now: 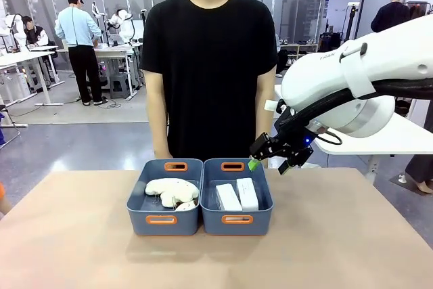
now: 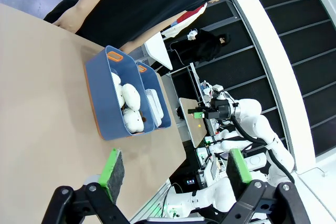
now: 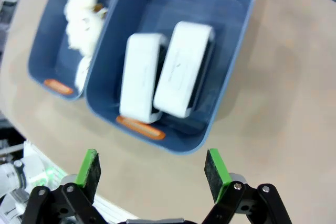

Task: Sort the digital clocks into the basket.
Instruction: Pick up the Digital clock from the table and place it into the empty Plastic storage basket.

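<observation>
Two white digital clocks (image 1: 228, 197) (image 1: 247, 193) lie side by side in the right-hand blue basket (image 1: 237, 220). In the right wrist view the clocks (image 3: 140, 77) (image 3: 184, 69) lie below my right gripper (image 3: 153, 169), inside the basket (image 3: 233, 72). That gripper (image 1: 268, 165) is open and holds nothing, hovering high above the table on the near side of the basket. My left gripper (image 2: 175, 167) is also open and holds nothing, well off to the side above the table, looking toward the basket (image 2: 157, 106).
A second blue bin (image 1: 162, 220) touches the basket's left side and holds fluffy white plush toys (image 1: 172, 192). A person in a black shirt (image 1: 210, 65) stands at the far edge, right behind both bins. Bare tabletop (image 1: 81, 235) surrounds them.
</observation>
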Robot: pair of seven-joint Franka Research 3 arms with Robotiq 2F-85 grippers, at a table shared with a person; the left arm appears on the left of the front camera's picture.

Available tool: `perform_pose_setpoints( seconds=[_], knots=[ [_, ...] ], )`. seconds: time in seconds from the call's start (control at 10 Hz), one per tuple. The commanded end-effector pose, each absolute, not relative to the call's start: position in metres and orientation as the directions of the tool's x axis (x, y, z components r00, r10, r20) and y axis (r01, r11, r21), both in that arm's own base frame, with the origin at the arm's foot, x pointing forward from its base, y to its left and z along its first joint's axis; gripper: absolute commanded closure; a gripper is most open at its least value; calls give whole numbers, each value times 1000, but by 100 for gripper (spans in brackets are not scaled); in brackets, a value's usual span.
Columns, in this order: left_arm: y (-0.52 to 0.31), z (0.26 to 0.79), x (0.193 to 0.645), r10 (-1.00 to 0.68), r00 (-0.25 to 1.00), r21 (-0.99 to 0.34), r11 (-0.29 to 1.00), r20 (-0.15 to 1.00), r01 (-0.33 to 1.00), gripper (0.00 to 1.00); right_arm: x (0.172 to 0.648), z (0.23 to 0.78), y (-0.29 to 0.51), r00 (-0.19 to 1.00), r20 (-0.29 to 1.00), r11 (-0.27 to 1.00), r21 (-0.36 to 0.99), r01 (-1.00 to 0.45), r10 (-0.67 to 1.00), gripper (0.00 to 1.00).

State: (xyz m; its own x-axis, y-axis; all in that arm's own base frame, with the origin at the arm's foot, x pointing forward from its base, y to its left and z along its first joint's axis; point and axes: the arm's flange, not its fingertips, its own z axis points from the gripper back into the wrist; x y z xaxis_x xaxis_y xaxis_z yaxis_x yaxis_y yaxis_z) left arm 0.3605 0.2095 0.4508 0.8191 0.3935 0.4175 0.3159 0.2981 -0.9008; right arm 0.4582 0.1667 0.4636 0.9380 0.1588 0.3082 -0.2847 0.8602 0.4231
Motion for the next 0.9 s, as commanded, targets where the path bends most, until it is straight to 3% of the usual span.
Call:
perform_pose_setpoints(
  seconds=[0.0,0.2,0.5,0.8],
  knots=[
    [209,454,360,392,821,-902,295,415,315,0,430,449,109,952,285,754,600,-267,110,0],
    [209,454,360,392,821,-902,295,415,315,0,413,436,66,962,271,709,672,-214,33,0],
    [209,454,360,392,821,-902,295,415,315,0,391,391,-12,986,168,399,905,-148,-15,0],
    [209,454,360,392,821,-902,295,415,315,0,376,341,-95,976,128,200,975,-92,-177,0]
  ],
)
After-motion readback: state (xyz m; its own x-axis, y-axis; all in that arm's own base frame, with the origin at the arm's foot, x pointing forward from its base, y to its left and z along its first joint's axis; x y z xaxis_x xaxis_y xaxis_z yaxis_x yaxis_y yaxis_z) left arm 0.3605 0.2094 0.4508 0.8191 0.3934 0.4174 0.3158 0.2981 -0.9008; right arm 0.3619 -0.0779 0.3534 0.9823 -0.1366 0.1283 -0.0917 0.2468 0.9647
